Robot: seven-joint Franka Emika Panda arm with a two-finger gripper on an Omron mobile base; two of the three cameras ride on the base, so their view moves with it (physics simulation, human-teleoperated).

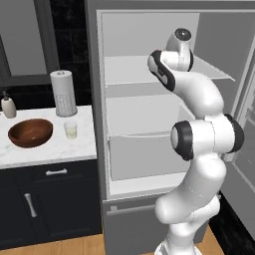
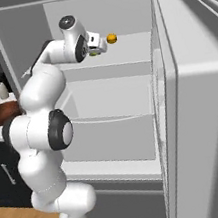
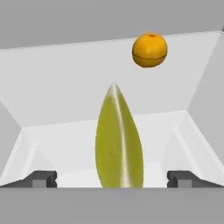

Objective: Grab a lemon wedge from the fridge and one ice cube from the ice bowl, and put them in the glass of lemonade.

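The end effector (image 3: 113, 178) sits wide open inside the fridge (image 2: 195, 96), its tips well apart on either side of the glossy, pointed lemon wedge (image 3: 119, 140), whose lower end is cut off. A round orange fruit (image 3: 149, 50) rests near the shelf's back.

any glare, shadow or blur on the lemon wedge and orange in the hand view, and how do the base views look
Hand view: sharp, a pale highlight streak runs down the lemon wedge, the orange is darker on its lower part, its shadow faint at best. Left base view: soft gloss on the ice bowl. Right base view: flat, shadowless fridge interior.
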